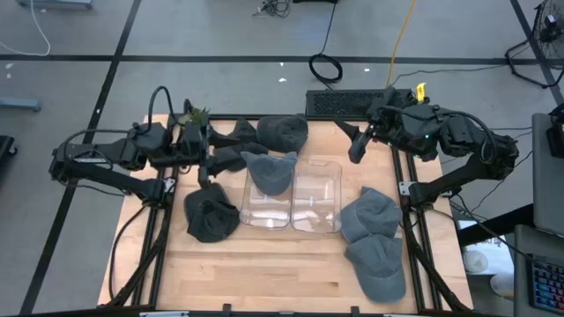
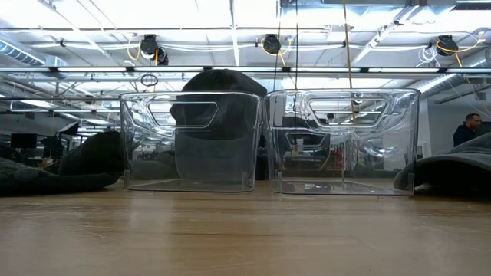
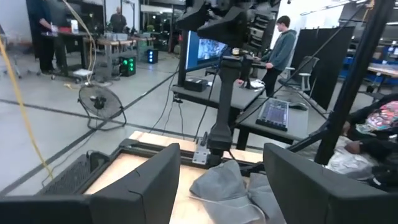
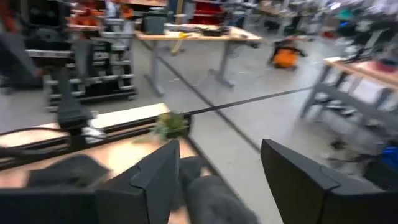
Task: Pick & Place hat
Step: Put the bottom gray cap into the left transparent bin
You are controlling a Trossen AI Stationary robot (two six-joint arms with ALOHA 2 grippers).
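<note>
From the low view you see neither gripper; both arms stay above its top edge. The hat (image 2: 211,115) in the left bin (image 2: 192,142) shows above the rim, its lower part dim through clear plastic. Hats at both side edges (image 2: 449,172) are cut off there. In the right wrist view, motion blur smears everything beyond the right gripper (image 4: 214,177), so the dark shapes (image 4: 217,199) between its fingers can't be identified. The left gripper (image 3: 217,180) has its fingers cropped by the bottom edge, and the grey hat (image 3: 230,190) ahead is partly hidden behind them.

Both arms hover raised at the table's far side, left tool (image 1: 211,150) and right tool (image 1: 355,145) empty (fingers spread).
</note>
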